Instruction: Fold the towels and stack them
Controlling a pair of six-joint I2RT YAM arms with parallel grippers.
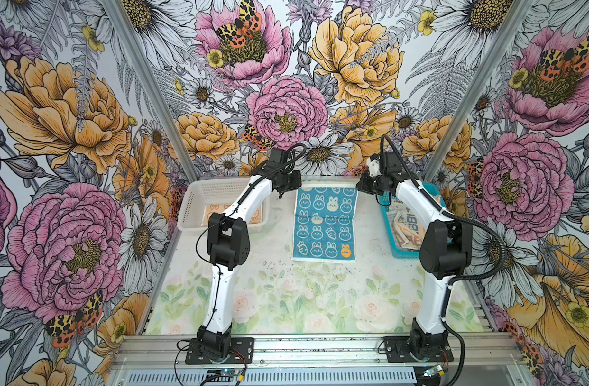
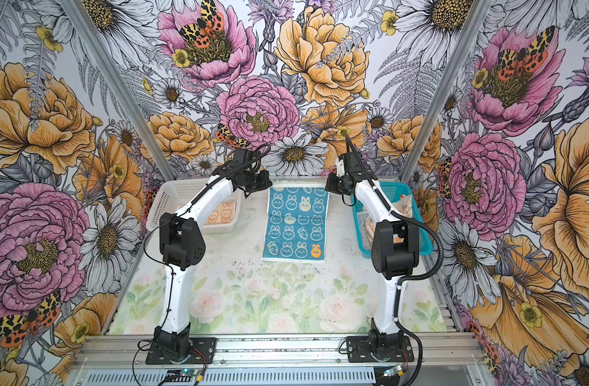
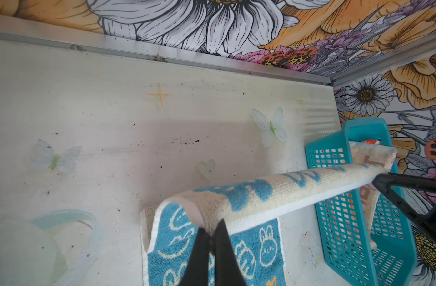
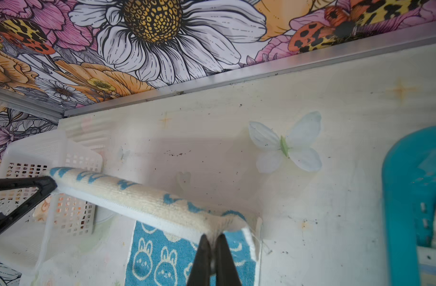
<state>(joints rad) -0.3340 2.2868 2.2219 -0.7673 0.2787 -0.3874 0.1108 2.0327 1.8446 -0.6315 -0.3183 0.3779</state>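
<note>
A blue towel (image 1: 324,227) (image 2: 294,227) printed with white bunny faces lies in the middle of the table, and its far edge is raised and rolled over, cream underside up. My left gripper (image 1: 294,189) (image 3: 213,230) is shut on the towel's far left corner. My right gripper (image 1: 359,188) (image 4: 213,236) is shut on the far right corner. Between them the lifted edge (image 3: 286,188) (image 4: 142,198) is stretched taut. A folded orange towel (image 1: 212,214) lies in the white basket. More towels (image 1: 406,227) are bunched in the teal basket.
The white perforated basket (image 1: 199,200) (image 4: 26,148) stands at the far left, close to the left arm. The teal basket (image 1: 406,255) (image 3: 335,222) stands at the far right beside the right arm. The back wall's metal rail (image 3: 162,54) runs just beyond the towel.
</note>
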